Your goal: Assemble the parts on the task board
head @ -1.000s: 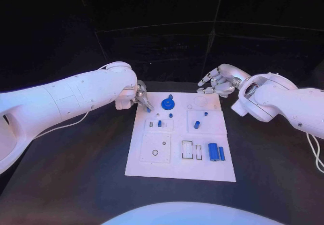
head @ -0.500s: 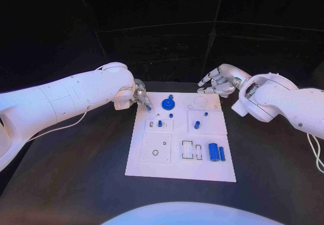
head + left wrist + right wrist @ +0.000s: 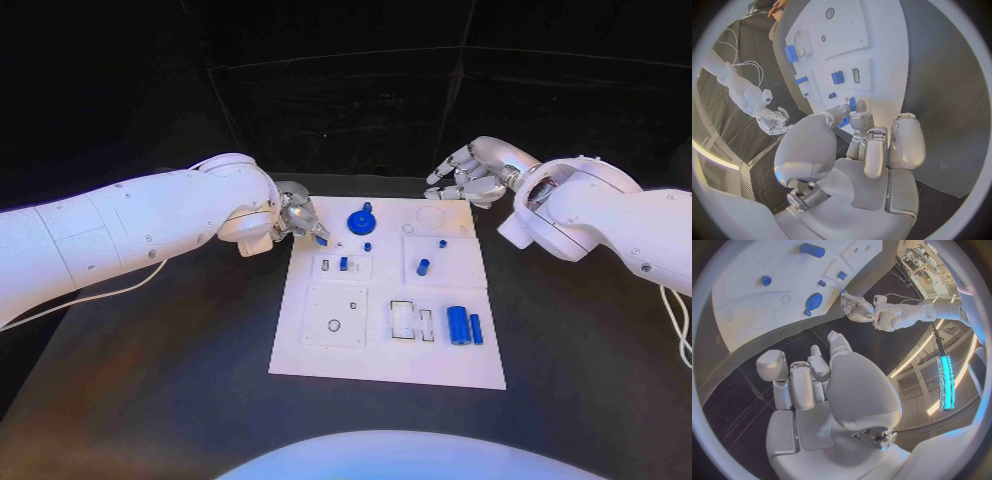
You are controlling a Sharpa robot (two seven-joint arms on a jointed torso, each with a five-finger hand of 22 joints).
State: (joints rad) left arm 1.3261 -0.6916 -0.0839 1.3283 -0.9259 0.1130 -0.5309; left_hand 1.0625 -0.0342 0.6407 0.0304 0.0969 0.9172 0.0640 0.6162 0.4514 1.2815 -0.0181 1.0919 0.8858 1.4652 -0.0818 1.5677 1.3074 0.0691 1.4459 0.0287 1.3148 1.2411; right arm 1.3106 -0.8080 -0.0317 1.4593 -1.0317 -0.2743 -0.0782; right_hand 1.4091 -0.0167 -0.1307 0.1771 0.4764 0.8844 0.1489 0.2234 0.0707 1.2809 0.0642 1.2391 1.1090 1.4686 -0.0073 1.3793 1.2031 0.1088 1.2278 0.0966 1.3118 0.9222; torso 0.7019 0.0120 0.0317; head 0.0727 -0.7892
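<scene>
Task board (image 3: 346,355) between left hand (image 3: 299,218), fingers pinching blue part (image 3: 320,239), and empty, partly closed right hand (image 3: 469,174).

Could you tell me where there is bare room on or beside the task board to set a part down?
Black table left of the task board and right of it is bare, as is the board's near strip below the two blue cylinders. The far end is crowded: left hand, blue gear, small blue parts.
</scene>
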